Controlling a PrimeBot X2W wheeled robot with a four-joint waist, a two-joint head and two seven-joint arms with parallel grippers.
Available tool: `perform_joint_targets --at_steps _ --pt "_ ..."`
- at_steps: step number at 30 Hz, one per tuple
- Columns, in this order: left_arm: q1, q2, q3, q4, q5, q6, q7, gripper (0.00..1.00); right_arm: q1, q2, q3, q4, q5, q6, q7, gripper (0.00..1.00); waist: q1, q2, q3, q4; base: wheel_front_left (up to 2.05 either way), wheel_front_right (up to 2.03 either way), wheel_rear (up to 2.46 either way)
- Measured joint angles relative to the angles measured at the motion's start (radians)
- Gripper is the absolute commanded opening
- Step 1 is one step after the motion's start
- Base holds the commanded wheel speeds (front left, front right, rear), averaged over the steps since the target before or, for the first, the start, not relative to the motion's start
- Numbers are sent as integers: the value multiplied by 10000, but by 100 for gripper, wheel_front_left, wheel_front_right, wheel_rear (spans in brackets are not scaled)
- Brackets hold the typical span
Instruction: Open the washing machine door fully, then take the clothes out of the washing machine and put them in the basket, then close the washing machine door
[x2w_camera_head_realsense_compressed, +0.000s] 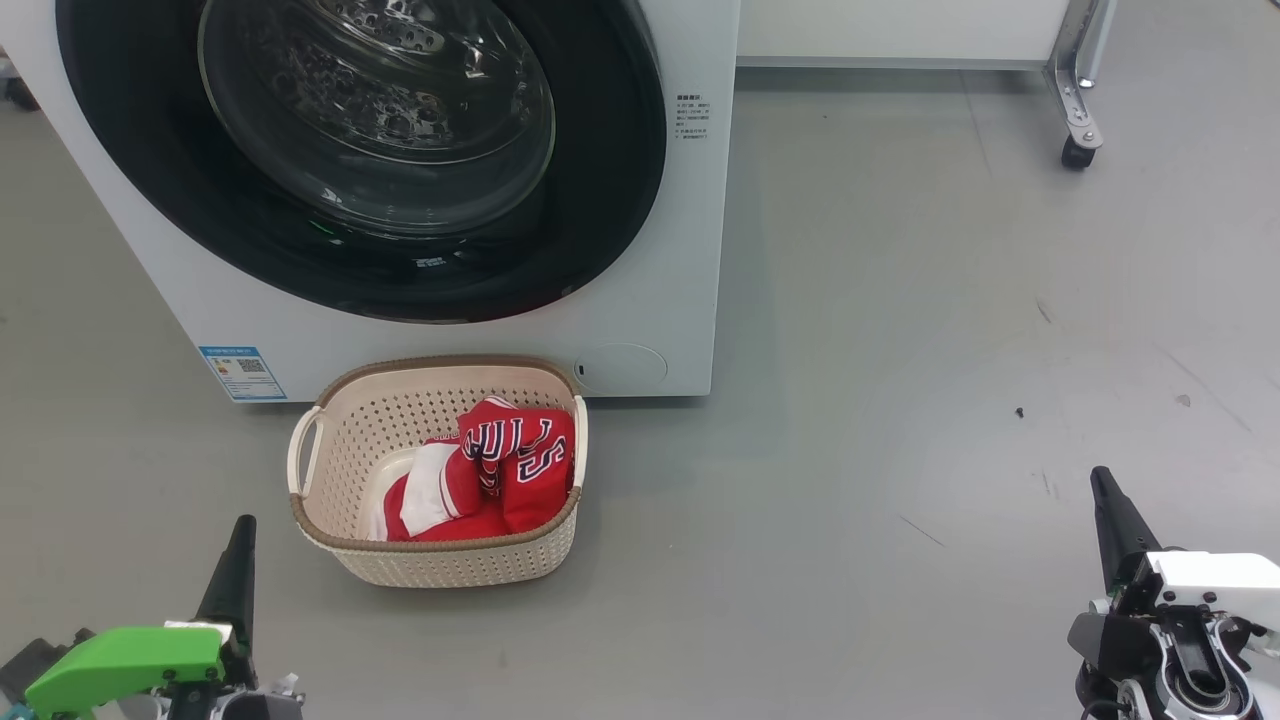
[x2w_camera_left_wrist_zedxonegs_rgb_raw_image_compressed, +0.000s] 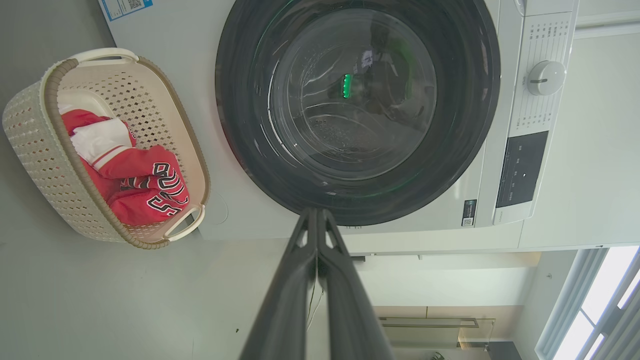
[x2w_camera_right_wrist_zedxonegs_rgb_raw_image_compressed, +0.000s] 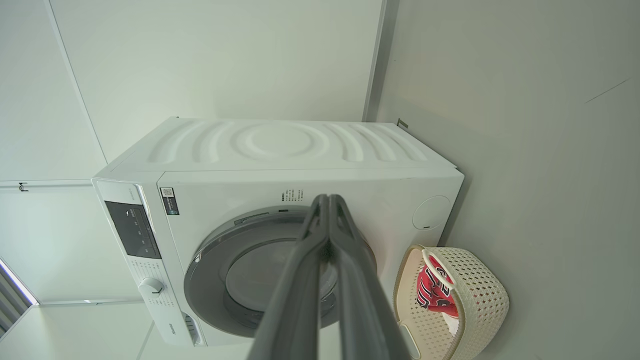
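The washing machine (x2w_camera_head_realsense_compressed: 660, 250) stands on the floor with its round black-rimmed door (x2w_camera_head_realsense_compressed: 360, 150) shut flush against the front; the steel drum shows through the glass (x2w_camera_left_wrist_zedxonegs_rgb_raw_image_compressed: 352, 95). The red clothes (x2w_camera_head_realsense_compressed: 490, 470) with white trim lie in the cream basket (x2w_camera_head_realsense_compressed: 330, 420) on the floor just before the machine. My left gripper (x2w_camera_head_realsense_compressed: 240, 535) is shut and empty at the lower left, a short way left of the basket. My right gripper (x2w_camera_head_realsense_compressed: 1105, 485) is shut and empty at the lower right, far from the basket. The wrist views show both finger pairs (x2w_camera_left_wrist_zedxonegs_rgb_raw_image_compressed: 316, 220) (x2w_camera_right_wrist_zedxonegs_rgb_raw_image_compressed: 327, 205) pressed together.
Grey floor (x2w_camera_head_realsense_compressed: 900, 400) spreads to the right of the machine. A wheeled metal leg (x2w_camera_head_realsense_compressed: 1078, 130) stands at the back right under a white cabinet. The machine's control panel and knob (x2w_camera_left_wrist_zedxonegs_rgb_raw_image_compressed: 545, 77) sit on its upper front. A blue label (x2w_camera_head_realsense_compressed: 240, 372) marks its lower corner.
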Motion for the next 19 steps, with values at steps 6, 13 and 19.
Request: perform_joint_targets --at_steps 6,13,19 --pt "0 0 4 0 0 0 0 0 0 0 0 0 0 0 0 0 0 0 0 0 0 0 0" --pt "0 0 6 -2 0 0 0 0 0 0 0 0 0 0 0 0 0 0 0 0 0 0 0" --pt "0 -2 8 -2 0 0 0 0 0 0 0 0 0 0 0 0 0 0 0 0 0 0 0"
